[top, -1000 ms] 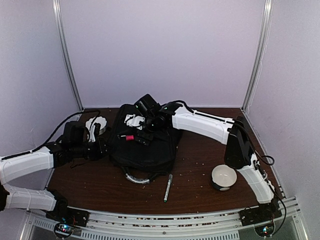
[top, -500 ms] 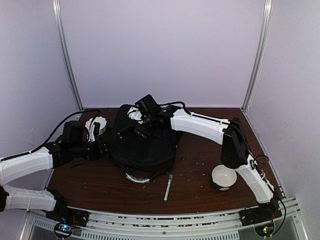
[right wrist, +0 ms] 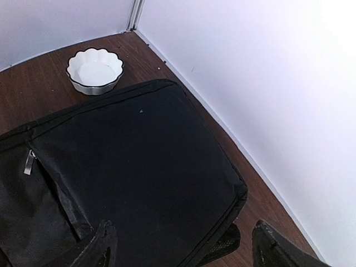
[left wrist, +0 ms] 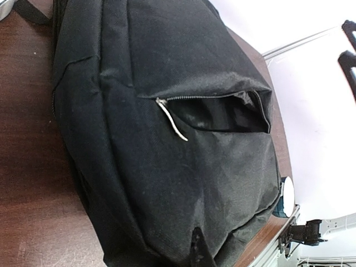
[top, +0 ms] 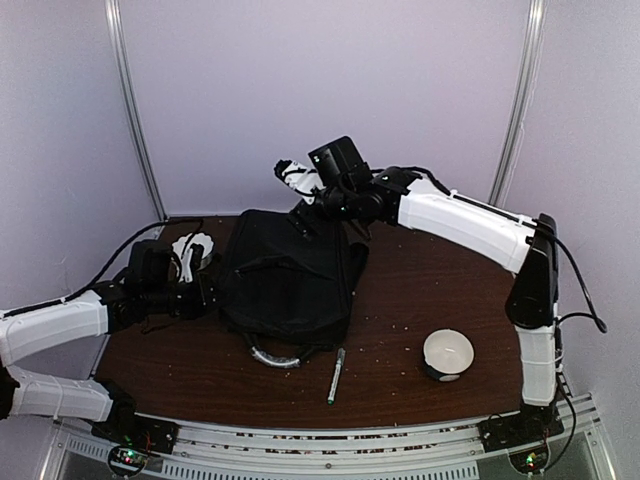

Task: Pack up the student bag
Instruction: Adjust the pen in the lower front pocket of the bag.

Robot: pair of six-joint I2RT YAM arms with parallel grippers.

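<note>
Gap between student bag (top: 285,285) and bowl (top: 447,352) (rightward)

The right arm (top: 460,215) rose off the large black soft fabric backpack (top: 290,285) and swung away toward the back wall. Its right claw (top: 292,177), which had been pressed down among the folds at the backpack's top, ended high in the air above the far edge, well clear of the fabric. The elbow swung outward to the right edge of the surface (top: 420,280) and the upper link stood nearly upright. The small white piece and the red piece seen at the backpack's top were no longer visible there, and the top lay flatter.
</note>
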